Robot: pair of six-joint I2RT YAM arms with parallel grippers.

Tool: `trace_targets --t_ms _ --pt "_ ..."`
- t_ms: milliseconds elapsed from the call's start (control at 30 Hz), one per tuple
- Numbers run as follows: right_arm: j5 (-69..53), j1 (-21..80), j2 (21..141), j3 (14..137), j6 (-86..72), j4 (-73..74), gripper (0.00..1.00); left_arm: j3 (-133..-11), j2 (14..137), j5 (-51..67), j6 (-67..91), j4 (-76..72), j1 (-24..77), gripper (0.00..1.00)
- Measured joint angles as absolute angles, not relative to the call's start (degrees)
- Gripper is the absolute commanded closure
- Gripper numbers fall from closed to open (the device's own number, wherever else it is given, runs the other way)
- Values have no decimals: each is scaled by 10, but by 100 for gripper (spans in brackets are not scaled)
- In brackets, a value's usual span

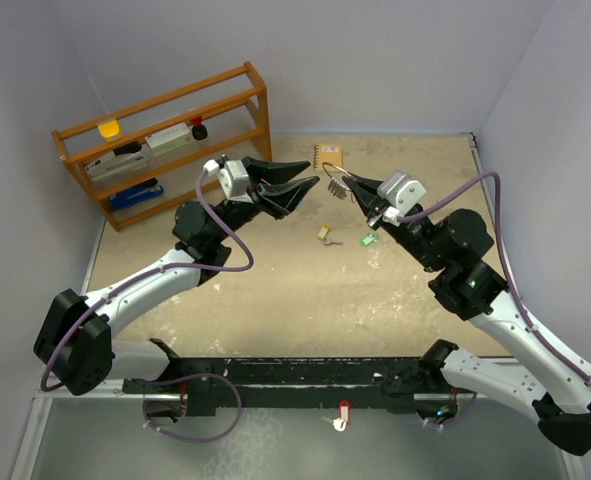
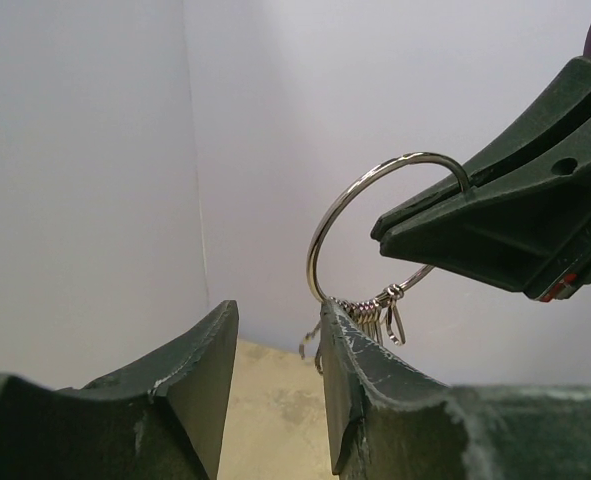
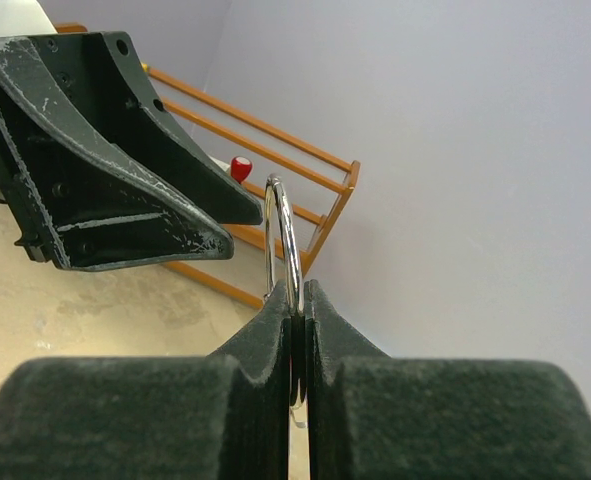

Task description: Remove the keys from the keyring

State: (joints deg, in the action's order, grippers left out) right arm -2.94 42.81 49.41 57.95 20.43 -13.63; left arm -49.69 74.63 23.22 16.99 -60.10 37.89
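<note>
Keyring (image 2: 370, 312) hangs above the bench (image 1: 275, 300), pinched by the right hand (image 1: 353, 185). The left hand (image 1: 313, 172) is spread just beside it. Green key (image 1: 368, 240) and brass key (image 1: 325, 233) lie loose below.

Light was even and diffuse, from overhead; walls (image 1: 375, 60) read pale lilac. Soft shadows lay on the counter (image 1: 275, 300). Keyring (image 2: 370, 312) wire carried bright glints. Right end effector (image 3: 297, 292) foreground looked soft, grainy.

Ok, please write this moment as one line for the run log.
right gripper: shut on keyring, lifted | left gripper: open, next to keyring | green key, brass key: on table, off keyring
</note>
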Motion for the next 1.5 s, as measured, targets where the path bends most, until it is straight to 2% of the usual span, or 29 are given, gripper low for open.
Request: trace_targets --t_ms 333,567,833,967,1067,1367,1500 --pt "-30 428 508 580 181 -135 100 -470 745 218 176 -611 379 63" --pt "-41 428 573 584 146 -118 100 -408 738 157 167 -607 379 65" --pt "-39 428 655 584 81 -100 100 -295 639 -115 134 -539 379 67" --pt "-41 428 736 590 33 -84 100 -249 568 -246 121 -510 379 66" --pt "-63 428 813 593 -3 -77 100 -245 544 -295 113 -493 379 67" --pt "-164 428 975 621 -81 -76 100 -245 557 -316 114 -465 379 66" --pt "-212 427 1025 665 -105 -89 100 -245 567 -313 115 -459 379 62"
